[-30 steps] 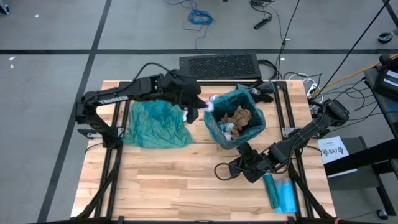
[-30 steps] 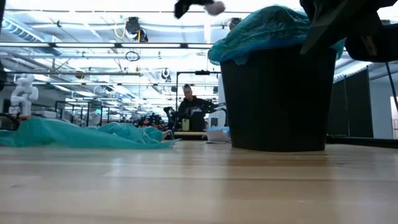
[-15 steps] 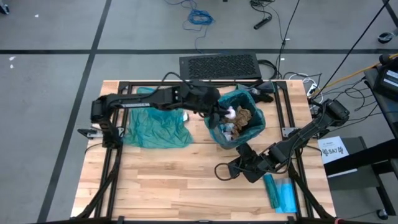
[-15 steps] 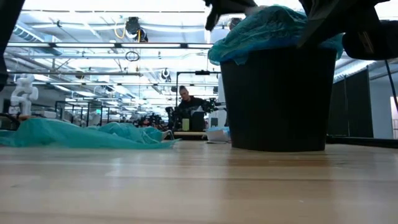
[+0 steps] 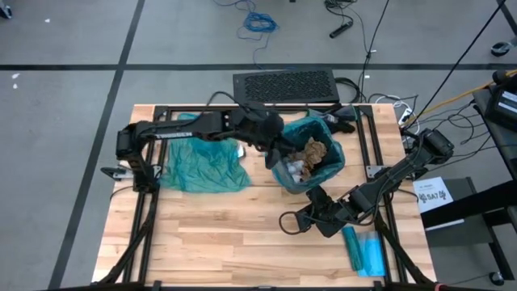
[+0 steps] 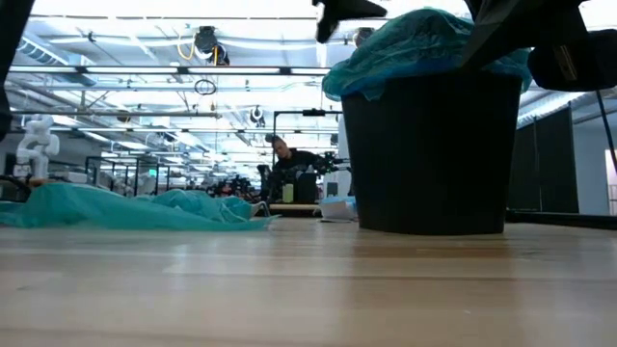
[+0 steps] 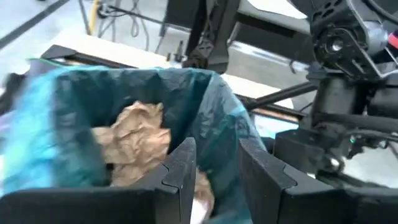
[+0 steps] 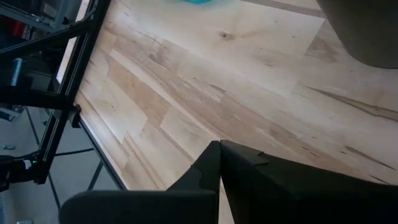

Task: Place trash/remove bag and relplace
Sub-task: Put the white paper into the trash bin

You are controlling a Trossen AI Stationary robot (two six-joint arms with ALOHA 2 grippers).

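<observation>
Left tool parted over bin, trash just below

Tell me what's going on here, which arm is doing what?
The left gripper hangs over the bin, which is lined with a teal bag, its fingers apart with nothing between them. Crumpled brown and white paper trash already lies inside. A loose teal bag lies spread on the table. The right gripper waits shut, low over the table in front of the bin.
</observation>
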